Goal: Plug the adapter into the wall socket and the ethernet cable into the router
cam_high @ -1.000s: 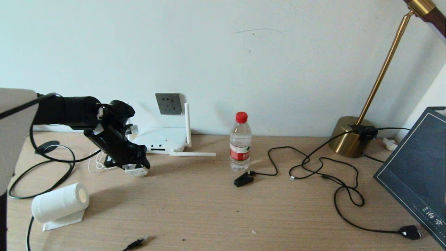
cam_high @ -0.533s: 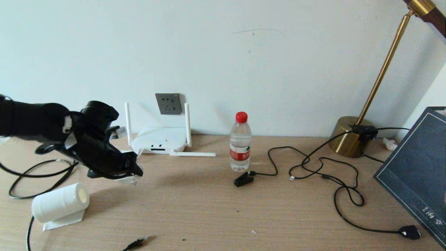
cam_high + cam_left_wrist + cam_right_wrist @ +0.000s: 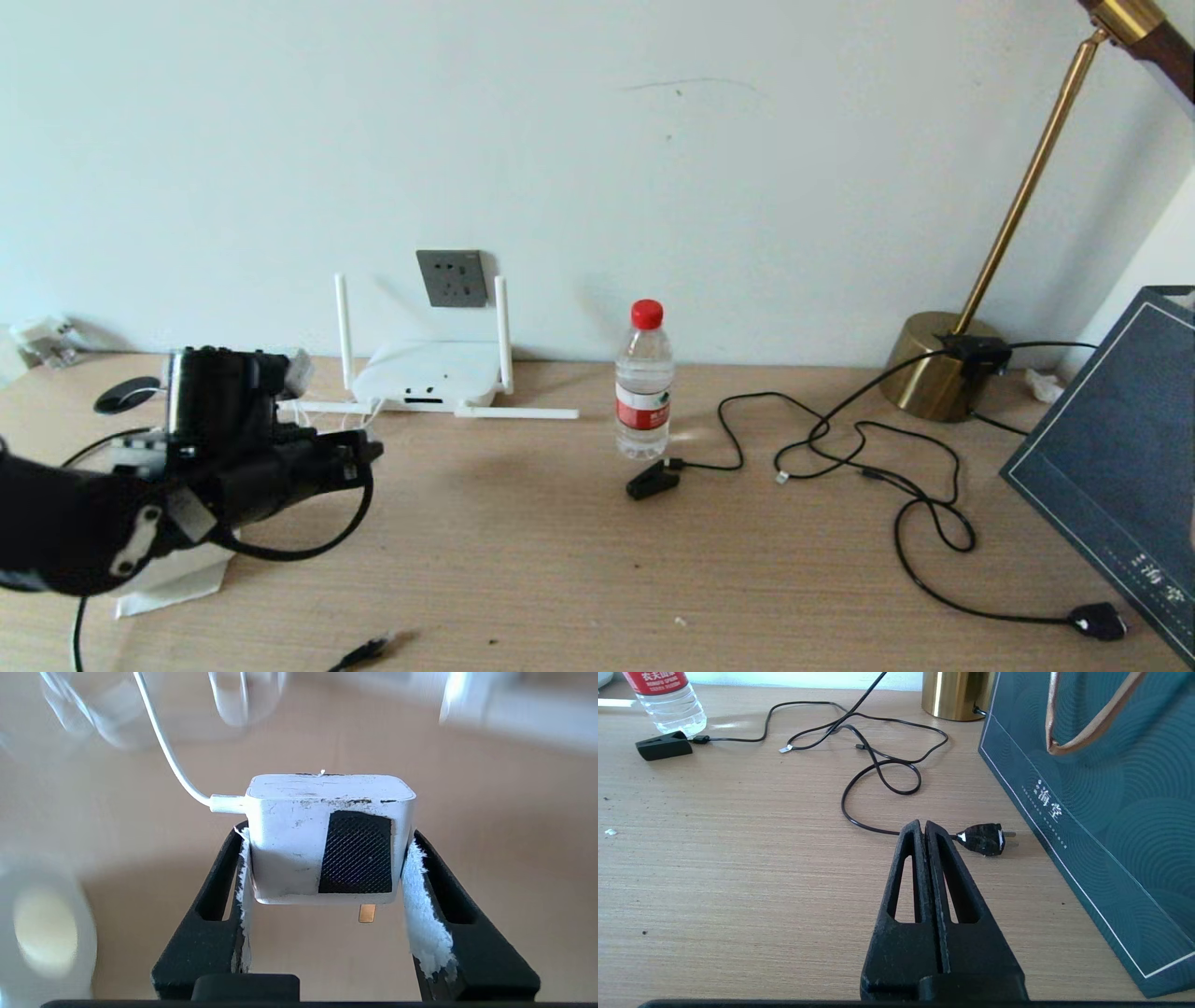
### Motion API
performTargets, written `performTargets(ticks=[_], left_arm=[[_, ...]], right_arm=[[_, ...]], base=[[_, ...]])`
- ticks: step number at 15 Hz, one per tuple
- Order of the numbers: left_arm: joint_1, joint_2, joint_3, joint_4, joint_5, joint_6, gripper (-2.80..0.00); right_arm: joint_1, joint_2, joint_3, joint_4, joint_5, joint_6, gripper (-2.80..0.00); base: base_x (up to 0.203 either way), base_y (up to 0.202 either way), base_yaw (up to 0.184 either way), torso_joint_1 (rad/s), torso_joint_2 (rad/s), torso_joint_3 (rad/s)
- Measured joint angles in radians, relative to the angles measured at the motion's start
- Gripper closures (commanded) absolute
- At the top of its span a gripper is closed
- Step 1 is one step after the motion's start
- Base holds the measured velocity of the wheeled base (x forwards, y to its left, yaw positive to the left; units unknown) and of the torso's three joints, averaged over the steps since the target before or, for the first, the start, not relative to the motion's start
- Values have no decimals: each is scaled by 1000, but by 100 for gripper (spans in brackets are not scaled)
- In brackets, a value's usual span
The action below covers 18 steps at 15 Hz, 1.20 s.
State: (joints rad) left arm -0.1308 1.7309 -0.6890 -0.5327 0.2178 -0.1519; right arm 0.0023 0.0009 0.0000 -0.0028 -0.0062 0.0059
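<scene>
1. Left tool (image 3: 327, 858): clenched on the adapter (image 3: 327, 840), held clear above the table (image 3: 597, 560), its white cord trailing away.
2. Router (image 3: 425, 371): on the table against the wall, directly below the wall socket (image 3: 452, 277).
3. Ethernet cable (image 3: 369, 651): connector end lies at the table's near edge.
4. Right tool (image 3: 923, 828): fingers pressed together, empty, above the table.

Left gripper (image 3: 327, 858) clamps the adapter (image 3: 289, 844) between both padded fingers (image 3: 420, 896) above the blurred wooden table (image 3: 490, 826), dark mesh patch facing camera, one metal prong visible beneath, thin white cord (image 3: 163, 742) leaving the adapter's side.
</scene>
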Motion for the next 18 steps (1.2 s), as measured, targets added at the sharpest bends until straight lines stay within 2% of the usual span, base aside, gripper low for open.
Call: performTargets(ticks=[4,7,10,12,16,18], left_arm=[[-13,114,51,-429,112,24,0],[-12,247,53,-708,200,95,0],[10,377,63,-956,222,180,0],[36,414,77,-986,207,190,0],[119,421,139,-988,46,190,0],[147,415,162,-989,-11,179,0]], right_arm=[[0,0,0,0,0,0,0],[0,0,0,0,0,0,0],[0,0,0,0,0,0,0],[0,0,0,0,0,0,0],[0,0,0,0,0,0,0],[0,0,0,0,0,0,0]], base=[[0,0,0,0,0,0],[0,0,0,0,0,0],[0,0,0,0,0,0],[0,0,0,0,0,0],[0,0,0,0,0,0],[0,0,0,0,0,0]])
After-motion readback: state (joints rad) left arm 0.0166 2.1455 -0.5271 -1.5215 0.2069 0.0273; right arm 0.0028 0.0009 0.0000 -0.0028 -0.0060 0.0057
